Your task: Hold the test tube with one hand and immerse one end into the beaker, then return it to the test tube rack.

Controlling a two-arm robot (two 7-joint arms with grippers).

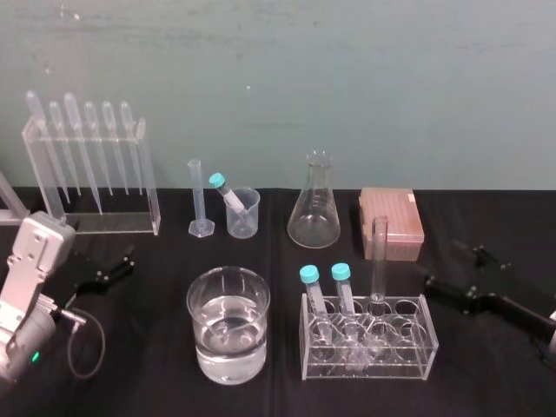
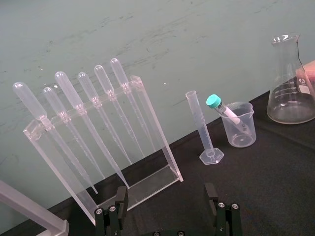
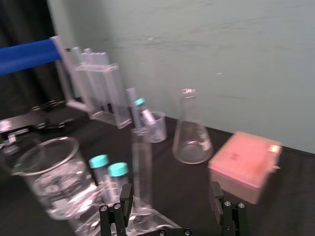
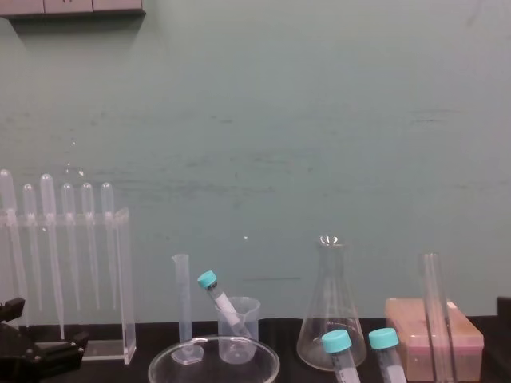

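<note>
Right hand [image 1: 456, 271] sits just right of the rack [image 1: 419, 360], fingers spread wide, gripping nothing. The long bare tube [image 1: 380, 261] stands upright in the rack, in a back-row hole beside two teal-capped tubes [image 1: 313, 291]. Water-filled beaker [image 1: 228, 347] is just left of the rack, pink box [image 1: 393, 224] right behind it. Left hand [image 1: 113, 268], wide open too, rests far left of the rack

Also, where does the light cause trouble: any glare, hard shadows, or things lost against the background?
Head view: even light, no hard shadows on the black cloth; bright reflections in the beaker; the black right pincer nearly merges with the cloth. Chest view: the test tube looks faint against the green wall. Left wrist view: highlights on the flask rim.
</note>
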